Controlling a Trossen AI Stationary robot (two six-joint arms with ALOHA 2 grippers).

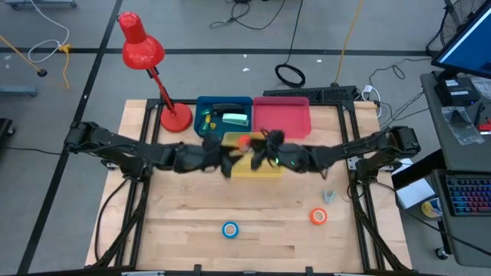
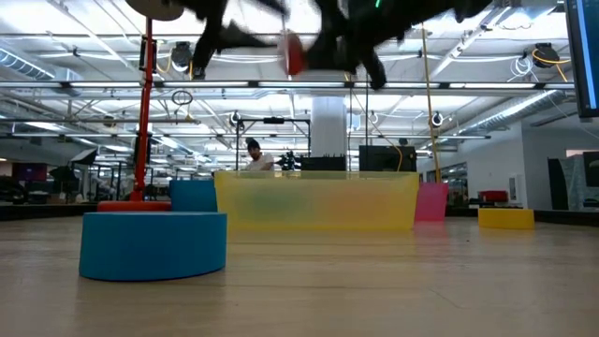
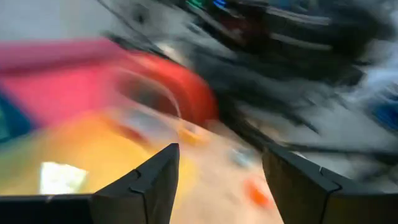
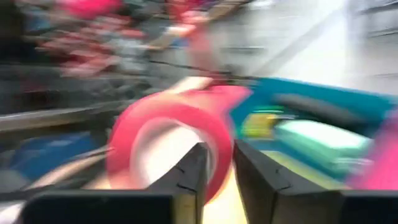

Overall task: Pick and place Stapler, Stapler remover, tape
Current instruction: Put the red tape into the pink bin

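Observation:
My right gripper (image 1: 252, 147) is shut on a red tape roll (image 4: 171, 146) above the yellow bin (image 1: 261, 170). The roll also shows high up in the low view (image 2: 294, 54). My left gripper (image 3: 221, 180) is open and empty, close beside it over the bin's left end (image 1: 229, 162). A blue tape roll (image 1: 230, 229) and an orange tape roll (image 1: 318, 217) lie flat on the table near the front. A small grey stapler remover (image 1: 328, 197) lies to the right. The stapler lies in the blue bin; the yellow tape cannot be made out. My right gripper pinches the red roll's ring wall (image 4: 221, 149), one finger inside the pale hollow and one outside. The roll stands on edge in the hold, lifted clear above the yellow bin.
A blue bin (image 1: 205, 103) holding a green item and a pink bin (image 1: 281, 116) stand behind the yellow bin. A red desk lamp (image 1: 175, 116) stands at the far left. In the low view the blue tape roll (image 2: 154, 245) is close to the camera.

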